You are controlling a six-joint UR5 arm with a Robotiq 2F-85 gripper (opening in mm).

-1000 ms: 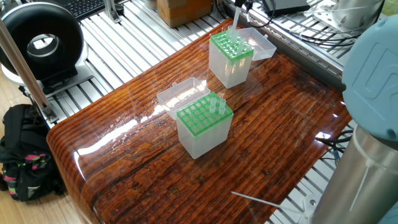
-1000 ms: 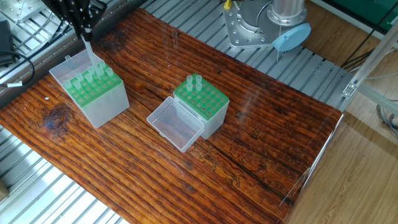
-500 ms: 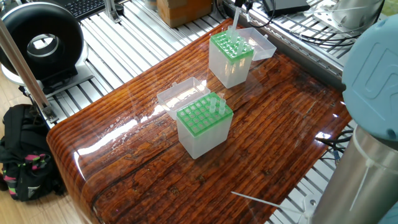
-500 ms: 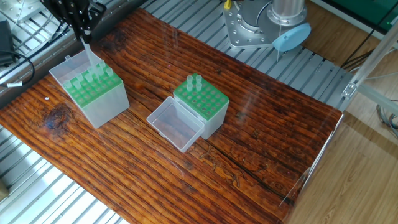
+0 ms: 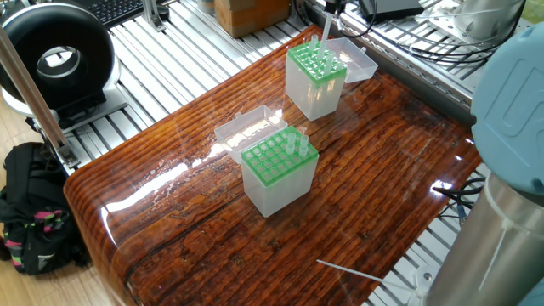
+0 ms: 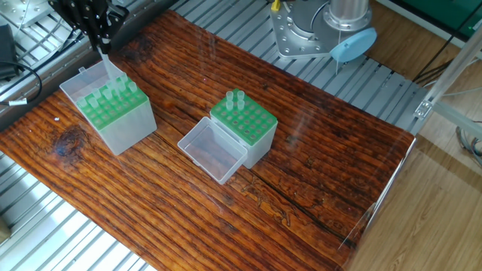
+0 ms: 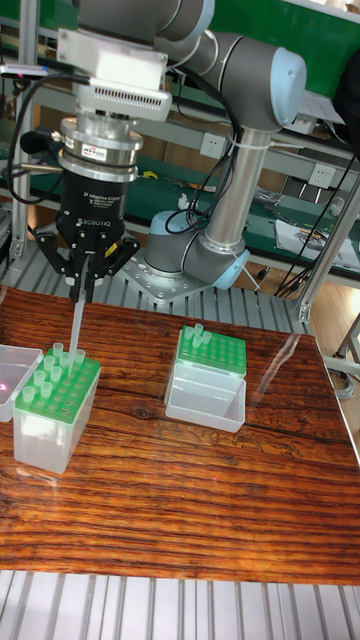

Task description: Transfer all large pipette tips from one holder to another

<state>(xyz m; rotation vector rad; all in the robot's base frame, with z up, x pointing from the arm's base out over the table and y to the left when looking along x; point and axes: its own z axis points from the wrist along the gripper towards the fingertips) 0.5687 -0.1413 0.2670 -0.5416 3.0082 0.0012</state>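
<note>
My gripper (image 7: 82, 288) is shut on one large pipette tip (image 7: 76, 322), a slim translucent tube hanging upright. Its lower end is down among the tips standing in the green-topped holder (image 7: 55, 398) below. In the other fixed view the gripper (image 6: 101, 44) and held tip (image 6: 111, 68) are over the back of that holder (image 6: 117, 113). One fixed view shows the gripper (image 5: 333, 7) at the top edge with the tip (image 5: 323, 36) under it. The second holder (image 6: 245, 126) carries four tips (image 6: 236, 100) in a back corner.
Each holder has its clear lid open beside it, such as the lid (image 6: 212, 150) in front of the second holder. The thin tail of a cable tie on the arm shows near the table's edge. The arm's base (image 6: 316, 34) stands behind the table, and cables (image 6: 22, 64) run at the left.
The gripper has come down a little with the tip still in it. The holders and lids have not moved.
</note>
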